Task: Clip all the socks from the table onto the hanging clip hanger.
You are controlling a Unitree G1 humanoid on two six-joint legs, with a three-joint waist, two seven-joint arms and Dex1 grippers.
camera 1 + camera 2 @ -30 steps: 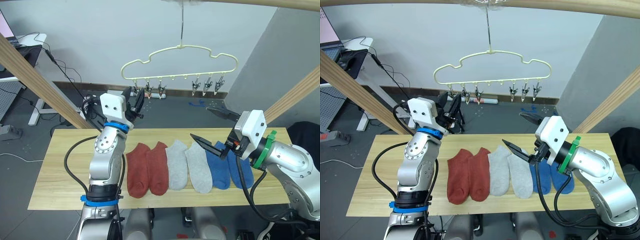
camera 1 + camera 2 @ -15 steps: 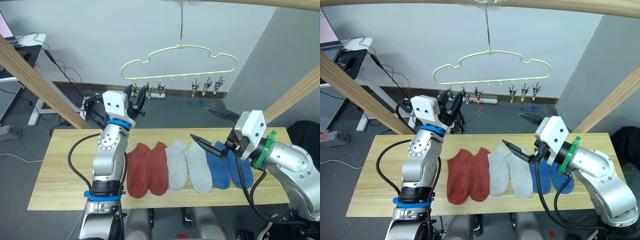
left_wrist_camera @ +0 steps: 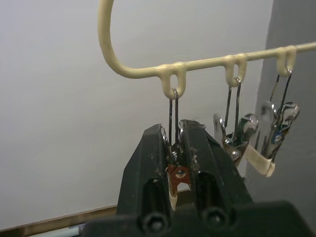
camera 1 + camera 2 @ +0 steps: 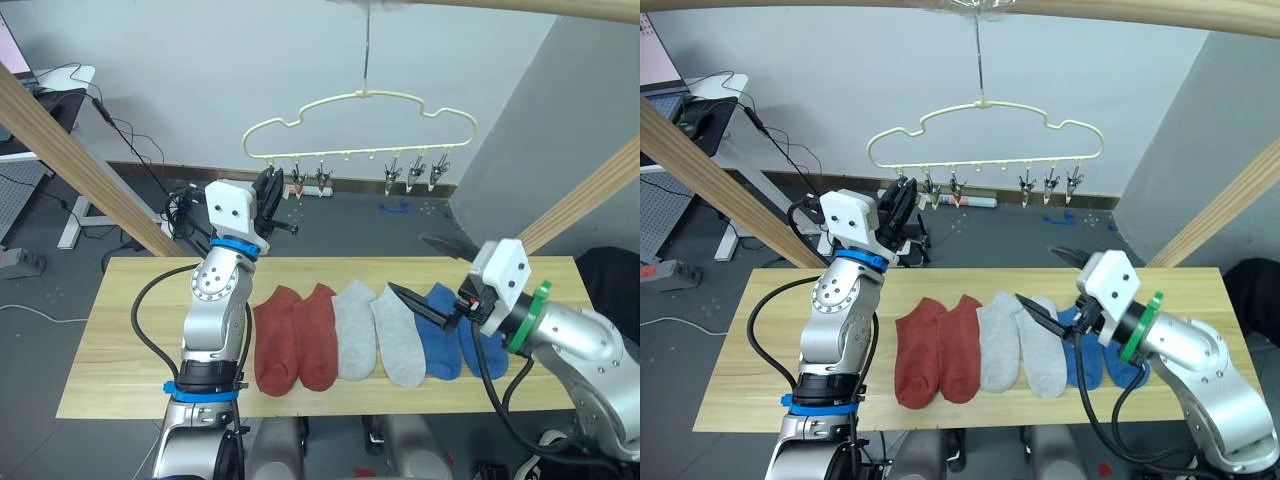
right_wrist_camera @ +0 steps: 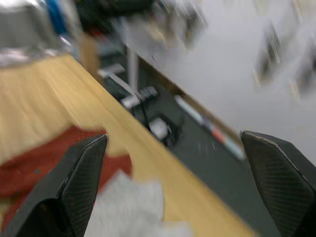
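Right gripper (image 4: 432, 275) spread wide, hovering well above the grey and blue socks (image 4: 437, 330) lying toe-toward-robot on the desk (image 4: 120, 330), nearer them than the left gripper (image 3: 173, 148), which pinches the end clip (image 3: 175, 168) of the clip hanger (image 4: 360, 125) above.

Left arm: raised upright, forearm vertical, wrist tipped forward.
Left tool (image 3: 175, 148): fingers nearly together, pinching.
Right arm: bent, held low, reaching inward.
Right tool (image 4: 432, 275): fingers spread wide.
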